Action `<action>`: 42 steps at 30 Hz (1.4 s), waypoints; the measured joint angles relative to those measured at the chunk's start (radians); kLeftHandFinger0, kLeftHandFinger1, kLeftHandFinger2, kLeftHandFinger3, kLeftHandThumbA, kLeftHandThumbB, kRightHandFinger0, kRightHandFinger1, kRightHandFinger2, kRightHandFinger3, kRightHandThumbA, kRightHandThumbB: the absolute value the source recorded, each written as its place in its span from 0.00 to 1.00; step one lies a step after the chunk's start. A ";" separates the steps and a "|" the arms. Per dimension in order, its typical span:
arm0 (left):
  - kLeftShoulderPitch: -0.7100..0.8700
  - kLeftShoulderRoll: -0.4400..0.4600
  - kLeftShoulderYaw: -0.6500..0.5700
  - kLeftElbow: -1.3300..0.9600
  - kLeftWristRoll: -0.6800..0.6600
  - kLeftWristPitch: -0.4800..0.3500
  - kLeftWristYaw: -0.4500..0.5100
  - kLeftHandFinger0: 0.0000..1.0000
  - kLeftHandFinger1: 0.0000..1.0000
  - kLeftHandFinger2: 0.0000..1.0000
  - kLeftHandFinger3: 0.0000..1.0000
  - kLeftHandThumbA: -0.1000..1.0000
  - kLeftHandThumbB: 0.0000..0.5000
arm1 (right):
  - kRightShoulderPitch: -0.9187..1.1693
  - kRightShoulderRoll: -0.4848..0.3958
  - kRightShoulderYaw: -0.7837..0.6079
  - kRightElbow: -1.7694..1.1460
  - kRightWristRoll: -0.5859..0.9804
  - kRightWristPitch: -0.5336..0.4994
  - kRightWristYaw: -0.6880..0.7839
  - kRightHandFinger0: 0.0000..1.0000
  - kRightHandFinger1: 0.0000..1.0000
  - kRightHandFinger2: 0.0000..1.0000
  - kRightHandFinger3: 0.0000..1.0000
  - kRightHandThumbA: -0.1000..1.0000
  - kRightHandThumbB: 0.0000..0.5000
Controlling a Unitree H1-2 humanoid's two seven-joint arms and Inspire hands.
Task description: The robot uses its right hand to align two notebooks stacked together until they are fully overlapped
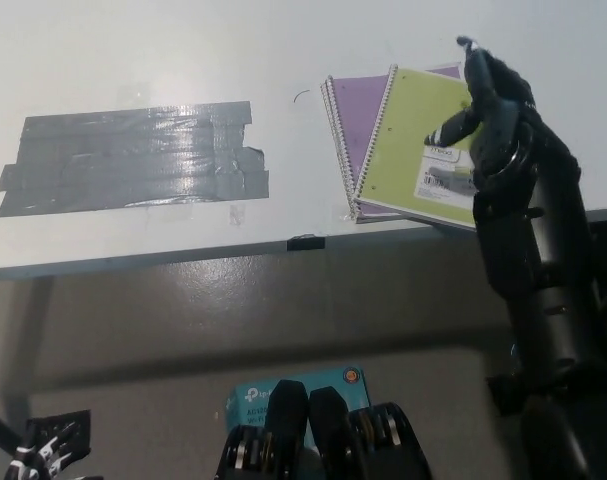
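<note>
Green notebook (415,140) lies skewed over purple notebook (355,120) at table's (133,60) near edge, spiral spine running 12-to-6, tilted clockwise. My right hand (493,120) hovers over its 3 o'clock side, unclenched, grasping nothing. Left hand partly seen.

I count two spiral-bound notebooks on my white bench (183,50): one lime-green notebook with a white label (413,140) lying on top, and one purple notebook (353,115) peeking out beneath it on its left side. One broad patch of grey duct tape (133,155) is stuck to the bench, and one small black tab (306,242) sits at the front edge. One black robot hand (493,115) of mine is over the green cover. Down on the floor there is one teal cardboard box (273,395), and one black plate (518,392) at the right.
</note>
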 measured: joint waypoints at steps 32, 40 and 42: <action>0.004 -0.008 -0.034 -0.001 -0.011 0.000 -0.012 0.48 0.66 0.91 1.00 1.00 1.00 | 0.096 0.059 0.008 0.113 -0.070 -0.003 -0.041 1.00 1.00 1.00 1.00 1.00 0.84; 0.000 -0.008 -0.040 -0.001 -0.010 0.000 -0.011 0.49 0.68 0.92 1.00 1.00 1.00 | 0.116 0.039 0.083 0.116 -0.074 -0.005 -0.040 1.00 1.00 1.00 1.00 1.00 0.86; -0.003 -0.008 -0.042 -0.001 -0.009 0.000 -0.011 0.42 0.64 0.90 1.00 1.00 1.00 | 0.122 0.031 0.113 0.117 -0.079 -0.006 -0.040 1.00 1.00 1.00 1.00 1.00 0.87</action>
